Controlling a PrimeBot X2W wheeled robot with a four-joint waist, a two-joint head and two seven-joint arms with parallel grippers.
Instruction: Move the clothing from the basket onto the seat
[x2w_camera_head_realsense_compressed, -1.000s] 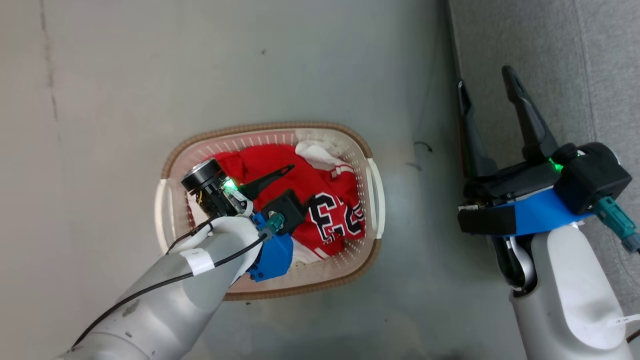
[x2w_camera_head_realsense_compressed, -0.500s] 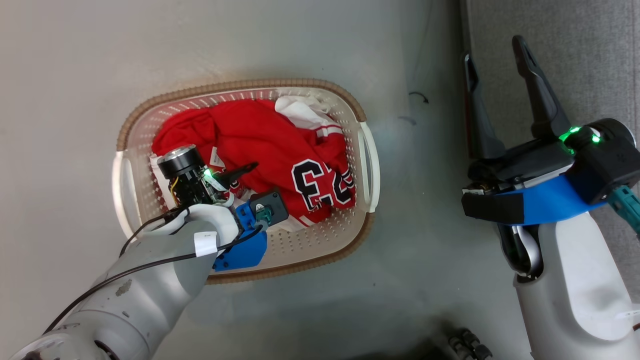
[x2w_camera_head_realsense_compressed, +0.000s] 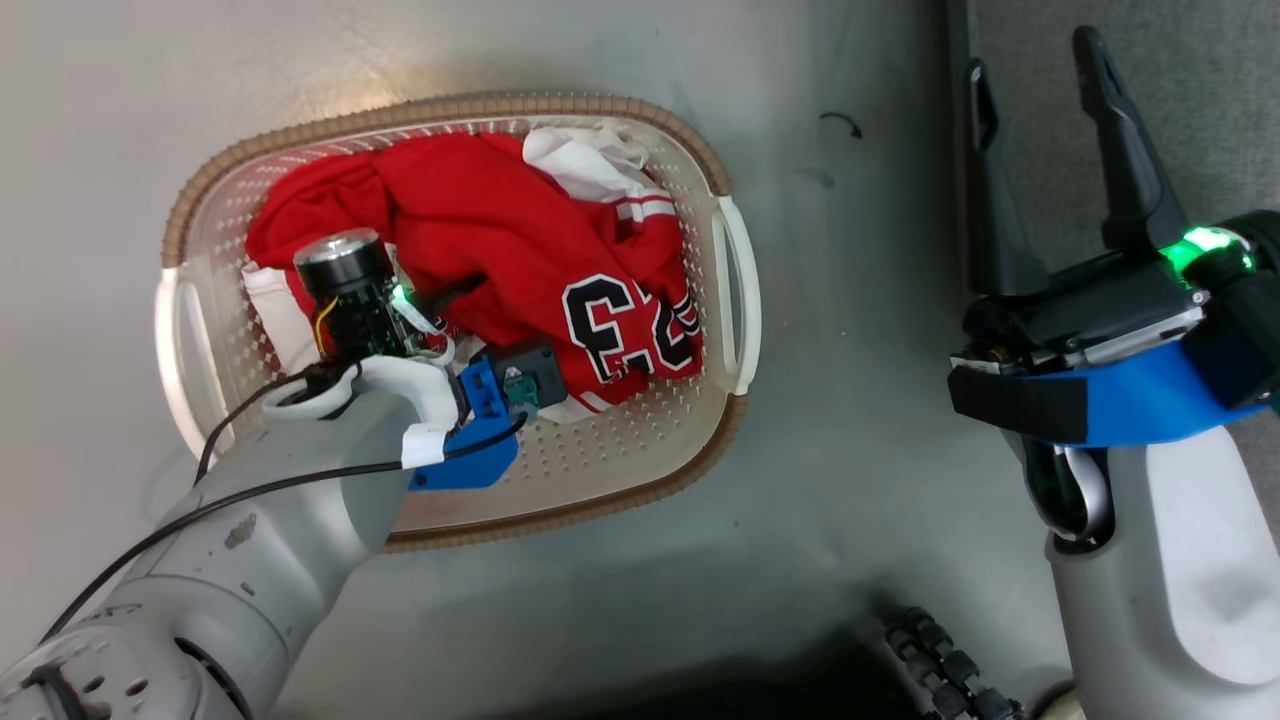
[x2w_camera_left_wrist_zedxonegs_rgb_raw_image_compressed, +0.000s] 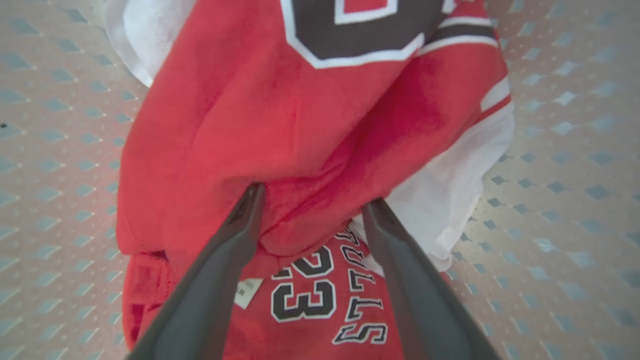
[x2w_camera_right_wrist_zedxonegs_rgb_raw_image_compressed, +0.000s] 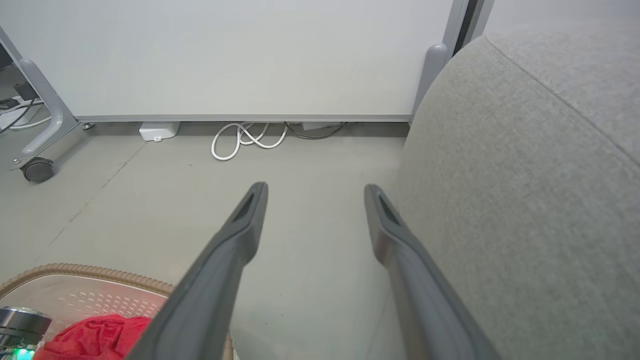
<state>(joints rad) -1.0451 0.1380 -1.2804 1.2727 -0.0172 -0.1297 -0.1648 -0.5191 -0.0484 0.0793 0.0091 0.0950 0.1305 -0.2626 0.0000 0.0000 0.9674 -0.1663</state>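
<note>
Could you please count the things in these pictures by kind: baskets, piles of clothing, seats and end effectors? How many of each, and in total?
basket: 1
pile of clothing: 1 (the number of garments in it cannot be told)
seat: 1
end effectors: 2, the left end effector and the right end effector
Total: 5

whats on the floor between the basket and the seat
Bare grey floor with two small dark marks lies between the basket and the seat in the head view; the right wrist view shows that gap bare too.
</note>
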